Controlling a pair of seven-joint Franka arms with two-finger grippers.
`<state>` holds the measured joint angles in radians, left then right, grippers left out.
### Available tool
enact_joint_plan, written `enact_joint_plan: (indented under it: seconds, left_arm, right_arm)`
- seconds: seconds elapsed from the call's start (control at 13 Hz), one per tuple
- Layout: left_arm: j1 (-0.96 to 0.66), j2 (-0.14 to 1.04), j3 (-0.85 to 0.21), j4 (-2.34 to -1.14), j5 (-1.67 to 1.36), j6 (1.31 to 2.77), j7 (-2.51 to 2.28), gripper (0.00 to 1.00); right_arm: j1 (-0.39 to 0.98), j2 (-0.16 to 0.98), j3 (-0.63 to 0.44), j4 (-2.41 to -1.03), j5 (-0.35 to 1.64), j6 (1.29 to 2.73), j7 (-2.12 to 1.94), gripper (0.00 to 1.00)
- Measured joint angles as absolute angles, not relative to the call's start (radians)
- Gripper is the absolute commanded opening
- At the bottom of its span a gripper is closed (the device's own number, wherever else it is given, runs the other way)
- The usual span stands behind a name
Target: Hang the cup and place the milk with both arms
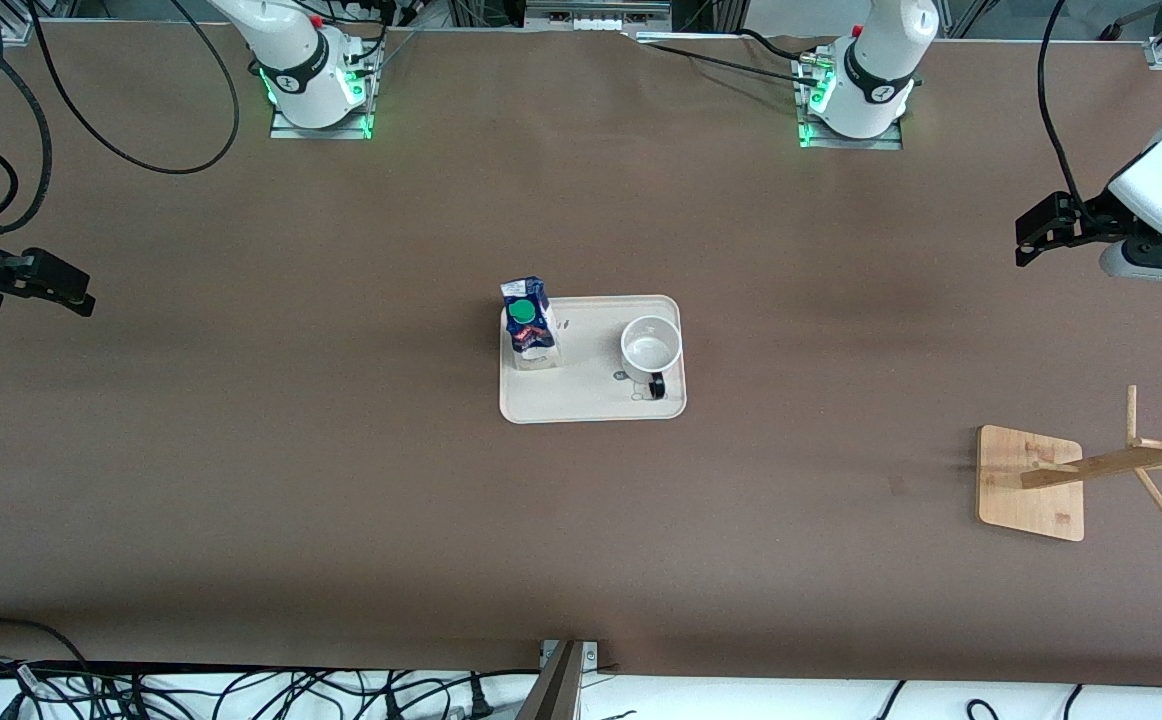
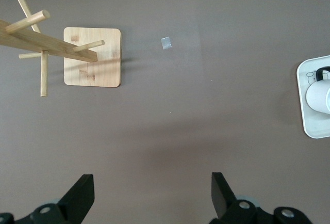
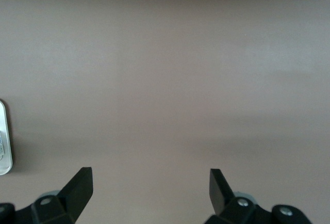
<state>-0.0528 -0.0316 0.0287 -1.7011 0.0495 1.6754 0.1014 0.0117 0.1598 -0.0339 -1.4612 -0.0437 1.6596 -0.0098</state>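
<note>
Our left gripper [image 2: 149, 195] hangs over bare table at the left arm's end, with its two fingers spread wide apart and nothing between them. Our right gripper [image 3: 149, 190] hangs over bare table at the right arm's end, fingers wide apart too and holding nothing.

Out from both of them, in the middle of the table, sits a white tray [image 1: 591, 405]. The cup [image 1: 651, 347] stands upright on it, on the side toward the left arm, with its black handle turned toward the front camera. The milk [image 1: 527, 322] stands upright on the tray's side toward the right arm.

The wooden rack [image 1: 1041, 480] stands near the left arm's end. So we think the left gripper should go for the cup and the right one for the milk.
</note>
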Motion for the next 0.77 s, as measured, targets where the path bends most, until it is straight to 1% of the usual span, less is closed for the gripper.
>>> enact_joint_plan:
  seconds: [0.15, 0.54, 0.77]
  left_arm:
    - [-0.053, -0.03, 0.031, -1.701, 0.049, 1.672, 0.101, 1.0]
    - [-0.053, -0.026, 0.032, -1.7, 0.049, 1.672, 0.101, 1.0]
    - [-0.053, -0.019, 0.032, -1.694, 0.049, 1.672, 0.101, 1.0]
  right_arm:
    - [0.012, 0.161, -0.034, -1.462, -0.044, 1.644, -0.01, 1.0]
    - [0.017, 0.18, -0.033, -1.472, -0.042, 1.547, -0.012, 1.0]
    - [0.075, 0.21, -0.028, -1.479, -0.034, 1.541, -0.012, 1.0]
